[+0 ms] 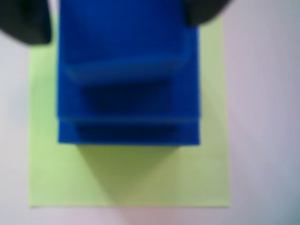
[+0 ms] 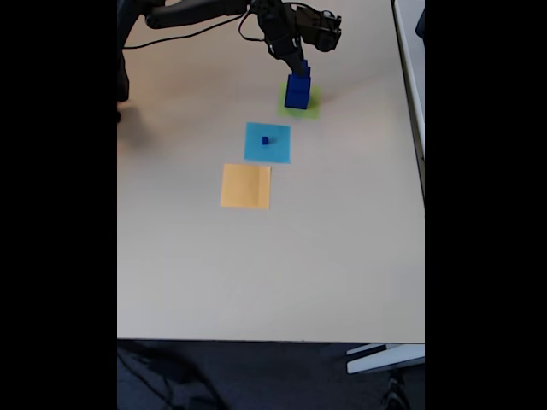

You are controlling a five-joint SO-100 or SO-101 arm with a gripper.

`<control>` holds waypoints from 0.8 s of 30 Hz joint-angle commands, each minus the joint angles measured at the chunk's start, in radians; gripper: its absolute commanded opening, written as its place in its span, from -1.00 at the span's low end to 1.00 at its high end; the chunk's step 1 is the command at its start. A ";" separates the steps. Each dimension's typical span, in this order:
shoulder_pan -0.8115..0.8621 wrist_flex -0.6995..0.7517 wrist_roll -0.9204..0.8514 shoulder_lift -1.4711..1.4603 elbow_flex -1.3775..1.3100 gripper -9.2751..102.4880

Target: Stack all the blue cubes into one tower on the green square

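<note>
A stepped tower of dark blue cubes [image 1: 129, 93] stands on the green square [image 1: 140, 178], which shows on three sides of it. In the fixed view the tower [image 2: 297, 92] rises from the green square [image 2: 313, 108] at the far side of the table. My gripper [image 1: 117, 18] straddles the top cube; its dark left finger [image 1: 26, 21] stands a little off the cube's side, and the right finger [image 1: 201, 11] is at its other edge. The fixed view shows the gripper [image 2: 301, 61] right above the tower. A tiny blue cube [image 2: 265, 140] sits apart on a light-blue square.
The light-blue paper square [image 2: 279, 152] lies just in front of the green one, and an orange square [image 2: 245, 186] lies nearer still. The beige table [image 2: 273, 265] stretches to its front edge. The arm and its cables cross the far left corner.
</note>
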 commanded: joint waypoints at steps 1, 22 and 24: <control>0.002 -0.023 -0.003 0.020 -0.052 -0.57; 0.002 -0.025 -0.017 0.032 -0.063 -0.45; 0.002 -0.031 -0.021 0.035 -0.063 -0.45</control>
